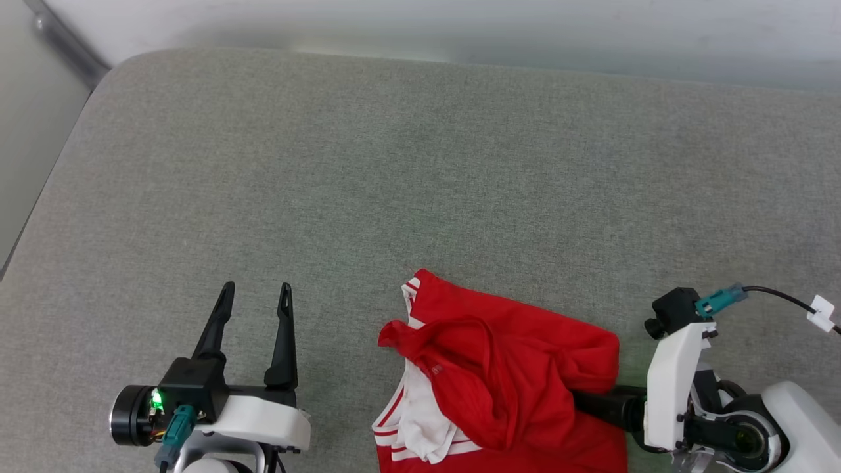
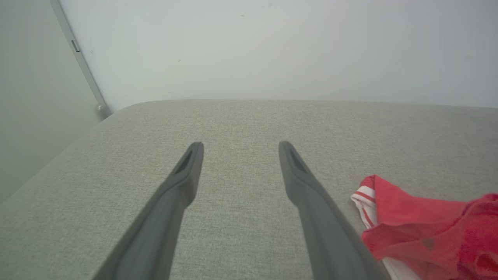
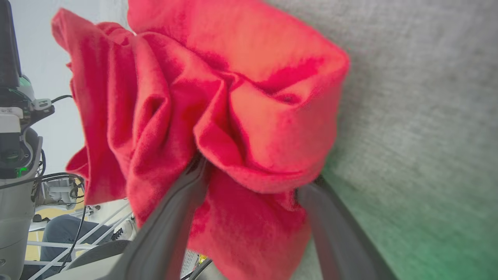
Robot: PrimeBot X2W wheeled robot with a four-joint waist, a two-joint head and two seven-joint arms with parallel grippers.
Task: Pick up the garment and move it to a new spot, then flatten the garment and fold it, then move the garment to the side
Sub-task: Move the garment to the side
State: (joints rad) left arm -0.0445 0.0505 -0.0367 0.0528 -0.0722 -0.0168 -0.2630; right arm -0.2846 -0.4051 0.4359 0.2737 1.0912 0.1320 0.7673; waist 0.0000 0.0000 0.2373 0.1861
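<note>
Right wrist view first: the right gripper [image 3: 255,173] has both fingertips buried in the folds of the garment [image 3: 233,97], so whether any cloth is pinched, can't tell. The cloth sits so close to the lens that it's soft and blurred, and it runs off at twelve o'clock. At four o'clock the grey surface [image 3: 428,155] smears into a green haze. At eight o'clock there's a person's leg [image 3: 58,233], half behind rails [image 3: 97,229], too partial to say more. Head view: the garment spills off the edge at six o'clock, and around four o'clock it covers the right fingers past their dark base. Left wrist view: the left gripper [image 2: 240,144] loses its finger roots at six o'clock, and the garment is clipped at four o'clock.
</note>
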